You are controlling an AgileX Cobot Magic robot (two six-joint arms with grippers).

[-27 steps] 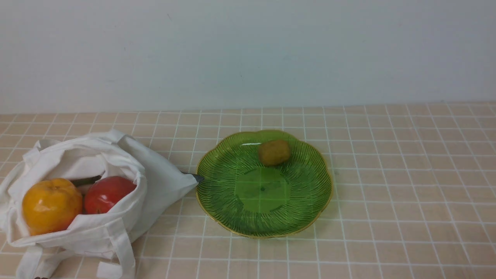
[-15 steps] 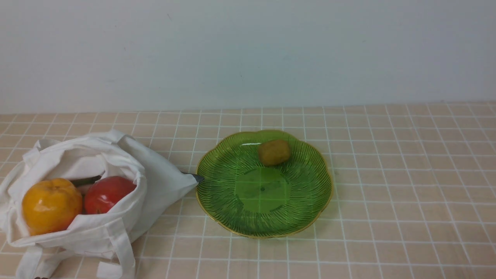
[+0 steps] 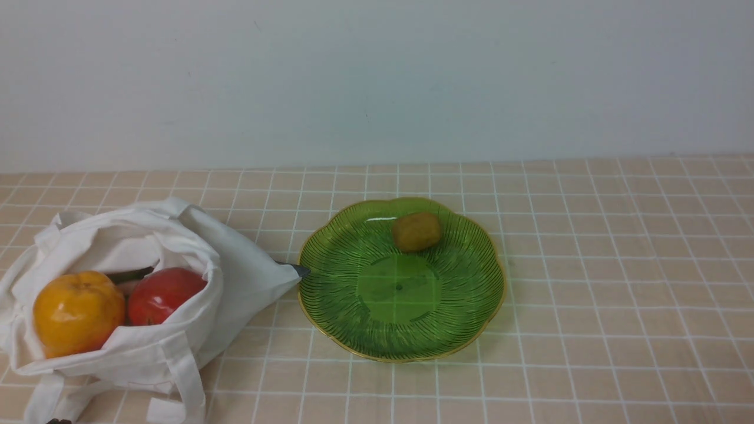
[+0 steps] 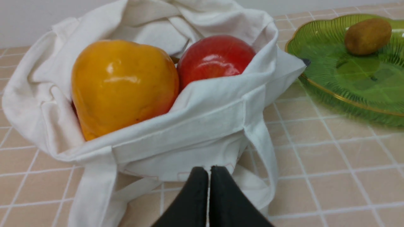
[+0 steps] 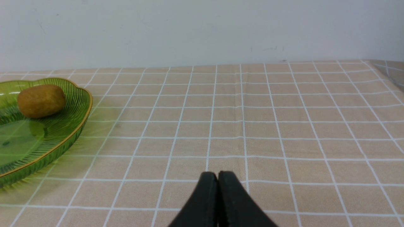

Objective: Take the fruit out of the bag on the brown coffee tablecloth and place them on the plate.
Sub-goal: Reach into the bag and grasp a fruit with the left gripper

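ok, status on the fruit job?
Left gripper shut, empty, facing the bag. Right gripper shut, empty, apart from the plate. Yellow-orange fruit and red apple in bag; brown fruit on plate. Bag mouth open, nothing in the way.

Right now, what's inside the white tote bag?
An orange-yellow fruit and a red apple lie side by side in the open mouth of the tote bag. The cloth covers their lower parts and whatever lies beneath, but a dark green item shows behind them.
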